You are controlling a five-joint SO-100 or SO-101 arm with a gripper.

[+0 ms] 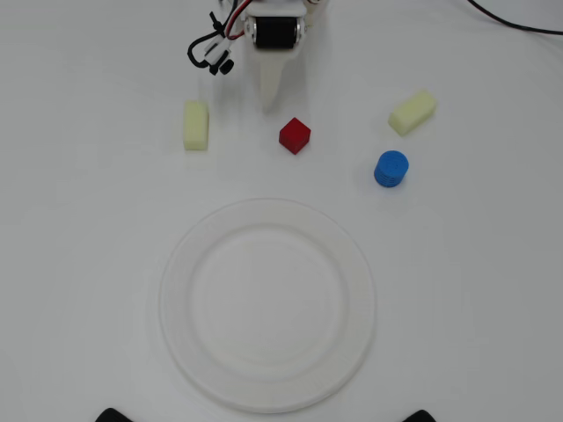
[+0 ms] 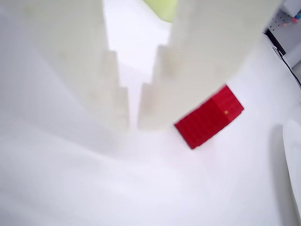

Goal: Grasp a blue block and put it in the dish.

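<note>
Looking down the wrist view, I see my gripper point(image 2: 133, 123) with its jaws nearly together — only a thin gap, nothing held between them. The red cube point(image 2: 209, 117) sits just beside the right fingertip on the white table point(image 2: 70, 188). In the overhead view the gripper point(image 1: 270, 104) points toward the dish point(image 1: 352, 264), which lies ahead of the jaws and holds nothing. The blue block point(image 1: 391, 169) stands well off to the right of the jaws — beyond the cube, near a pale yellow block point(image 1: 413, 112); another yellow block point(image 1: 196, 125) lies left of the fingertips.

No text, label, brand, number or sign can be read in either view.
</note>
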